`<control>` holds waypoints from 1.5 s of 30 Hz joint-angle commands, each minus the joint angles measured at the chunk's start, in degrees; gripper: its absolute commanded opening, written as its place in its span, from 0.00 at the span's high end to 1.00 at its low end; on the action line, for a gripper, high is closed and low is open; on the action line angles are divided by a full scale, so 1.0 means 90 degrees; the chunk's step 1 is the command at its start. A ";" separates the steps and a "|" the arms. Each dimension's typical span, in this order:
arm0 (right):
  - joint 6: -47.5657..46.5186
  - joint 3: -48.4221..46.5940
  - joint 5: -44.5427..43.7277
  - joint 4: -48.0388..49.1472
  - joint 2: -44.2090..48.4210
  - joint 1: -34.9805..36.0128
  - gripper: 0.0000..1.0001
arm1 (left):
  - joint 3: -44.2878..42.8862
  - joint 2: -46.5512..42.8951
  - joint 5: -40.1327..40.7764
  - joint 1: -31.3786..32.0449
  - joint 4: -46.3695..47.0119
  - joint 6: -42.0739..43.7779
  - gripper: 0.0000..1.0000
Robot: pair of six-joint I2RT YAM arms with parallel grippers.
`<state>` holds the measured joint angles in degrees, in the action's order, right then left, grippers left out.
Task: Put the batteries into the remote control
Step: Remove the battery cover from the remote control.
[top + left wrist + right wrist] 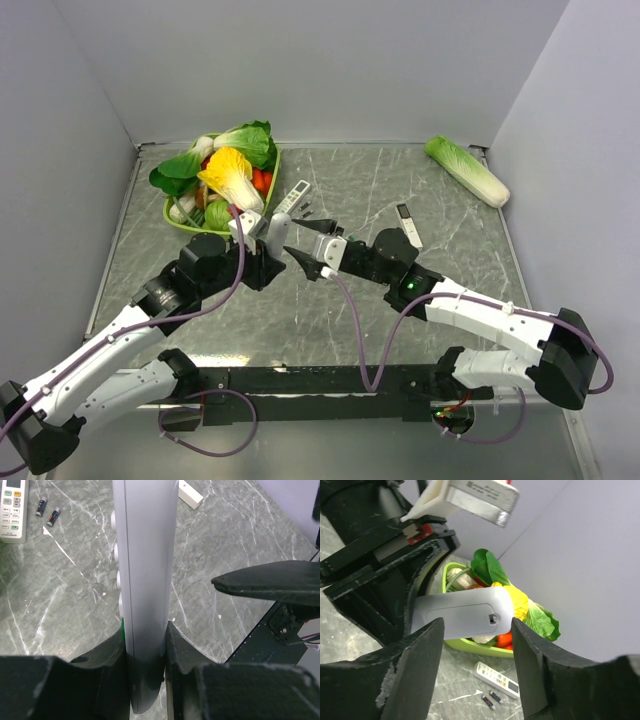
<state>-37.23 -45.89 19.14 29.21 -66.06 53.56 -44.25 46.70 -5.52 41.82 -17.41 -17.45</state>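
Marbled grey-green tabletop [400, 180] and plain pale walls frame the scene. Just left of the middle in the overhead view, the remote control [462, 612] is held off the surface, its lower end pinched tight by the left pincer [145, 647]. It is a smooth, matte, pale-grey slab with rounded corners. Round buttons bulge from one face, while the flat back, with its battery cover [452, 619] and small latch [493, 618], faces the right pincer [476, 630]. That pincer is spread wide and holds nothing; it stands apart from the remote, which lies at about 10 o'clock from it overhead, long axis crosswise to its dull black fingers [415, 655]. Being free and aimed at the cover, the right arm looks best placed to open it. The batteries [53, 516], tiny slim cylinders, lie on the table toward 12 o'clock, beside another remote [12, 510]. At 11 o'clock sits a green basket [167, 211] of leafy vegetables.
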 commanded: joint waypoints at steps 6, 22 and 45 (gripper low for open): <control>-0.0257 -0.0389 -0.0134 0.0123 -0.0150 0.0191 0.42 | 0.0004 -0.0071 -0.0490 -0.0116 0.0343 -0.0014 0.99; -0.0189 -0.0526 -0.0329 -0.0199 -0.0316 0.0250 0.48 | 0.0024 -0.0198 -0.0481 -0.0145 0.0382 -0.0023 0.99; -0.0326 -0.0614 -0.0945 -0.0746 -0.0560 0.0387 0.54 | 0.0092 -0.0326 -0.1008 -0.0184 0.0538 -0.0053 0.99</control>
<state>-39.55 -48.88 12.38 25.63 -70.00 56.82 -43.20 45.65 -10.31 39.81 -17.52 -18.17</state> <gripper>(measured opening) 0.470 0.285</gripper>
